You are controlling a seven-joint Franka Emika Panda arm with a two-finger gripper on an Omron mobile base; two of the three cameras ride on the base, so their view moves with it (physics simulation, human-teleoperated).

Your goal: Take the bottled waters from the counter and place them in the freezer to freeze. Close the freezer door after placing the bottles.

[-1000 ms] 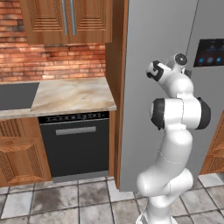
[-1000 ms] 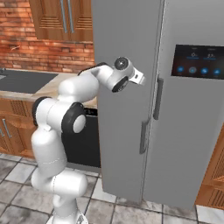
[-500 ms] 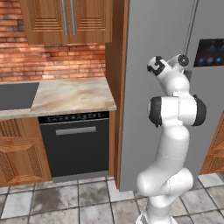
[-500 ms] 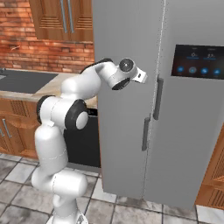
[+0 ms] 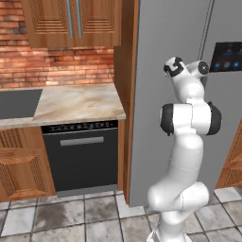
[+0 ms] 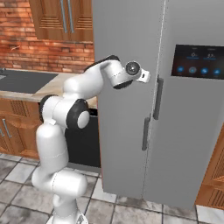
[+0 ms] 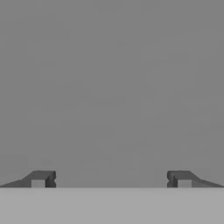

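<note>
The freezer door (image 6: 127, 109) stands shut, a tall, stiff, likely heavy steel slab; its smooth face offers no purchase, so the bar handle (image 6: 146, 133), at five o'clock of the gripper (image 6: 145, 77), looks the place to grasp; the jaws gape wide, holding nothing.

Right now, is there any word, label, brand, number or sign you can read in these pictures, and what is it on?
None can be read.
Touchscreen panel on the right fridge door: lit blue icons and tiny marks, too small and blurred to read.
Control strip on the black appliance under the counter: a row of pale marks, unreadable.
Fridge doors, cabinets, brick wall: no text seen.
</note>
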